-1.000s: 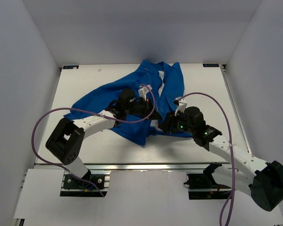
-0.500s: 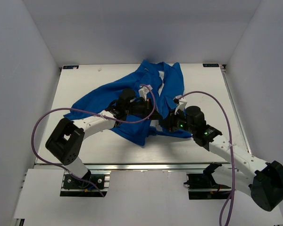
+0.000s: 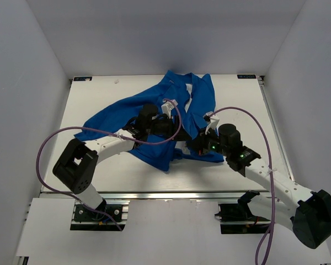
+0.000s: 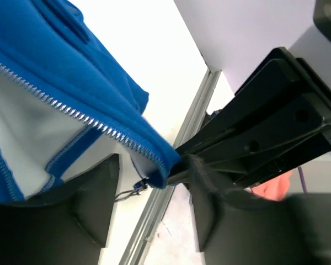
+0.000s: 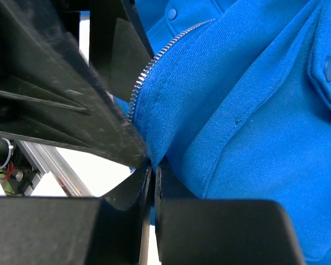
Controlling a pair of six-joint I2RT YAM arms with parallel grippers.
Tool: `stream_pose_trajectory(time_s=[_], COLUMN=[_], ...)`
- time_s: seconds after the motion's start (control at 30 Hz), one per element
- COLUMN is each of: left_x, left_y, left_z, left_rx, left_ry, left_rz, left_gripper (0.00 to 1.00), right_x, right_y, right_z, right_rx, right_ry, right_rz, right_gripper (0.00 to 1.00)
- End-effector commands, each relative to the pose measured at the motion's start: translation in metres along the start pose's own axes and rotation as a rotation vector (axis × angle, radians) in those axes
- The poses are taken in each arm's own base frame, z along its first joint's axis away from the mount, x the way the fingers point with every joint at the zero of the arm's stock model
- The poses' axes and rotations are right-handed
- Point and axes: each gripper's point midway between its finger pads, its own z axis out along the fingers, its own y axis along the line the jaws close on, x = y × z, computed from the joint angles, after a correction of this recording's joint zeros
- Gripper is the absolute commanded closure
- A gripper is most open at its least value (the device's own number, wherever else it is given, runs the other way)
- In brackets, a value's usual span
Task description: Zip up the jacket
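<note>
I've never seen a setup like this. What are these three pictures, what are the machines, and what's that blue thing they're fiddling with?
These are two robot arms bolted at the near edge of a white table. The wide picture looks down from above. The two close-ups come from small cameras on each arm's wrist, so the dark shapes along their bottom edges are that arm's own fingers. On the table lies a crumpled blue jacket with a silver zipper. The right gripper is pinched shut on the jacket's zipper edge. The left gripper stands open, with the jacket's edge hanging between its fingers, unclamped.
</note>
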Motion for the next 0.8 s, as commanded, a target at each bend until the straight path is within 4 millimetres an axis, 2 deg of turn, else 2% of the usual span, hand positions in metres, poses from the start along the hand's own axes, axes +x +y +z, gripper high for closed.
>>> stream_pose_trajectory(time_s=[0.0, 0.03, 0.17, 0.4, 0.53, 0.63, 0.77], left_x=[-0.009, -0.005, 0.003, 0.026, 0.030, 0.032, 0.032], left_y=[-0.033, -0.031, -0.034, -0.035, -0.027, -0.029, -0.033], left_z=[-0.016, -0.019, -0.031, -0.039, -0.034, -0.031, -0.029], left_rx=[0.053, 0.048, 0.054, 0.111, 0.073, 0.095, 0.137], left_ry=[-0.018, -0.015, -0.028, 0.016, 0.020, 0.031, 0.031], left_rz=[0.084, 0.086, 0.144, 0.225, 0.253, 0.249, 0.249], left_gripper=[0.35, 0.28, 0.19, 0.19, 0.23, 0.35, 0.36], right_x=[-0.039, -0.037, -0.041, -0.055, -0.059, -0.061, -0.059], right_y=[0.016, 0.016, 0.021, 0.038, 0.047, 0.051, 0.055], right_z=[-0.007, -0.007, -0.012, -0.024, -0.029, -0.032, -0.031], right_rx=[-0.057, -0.055, -0.076, -0.121, -0.154, -0.170, -0.192], right_ry=[-0.116, -0.098, -0.098, -0.123, -0.120, -0.119, -0.096], right_rz=[-0.025, -0.012, 0.031, 0.078, 0.094, 0.102, 0.113], right_gripper=[1.00, 1.00, 1.00, 1.00, 1.00, 1.00, 1.00])
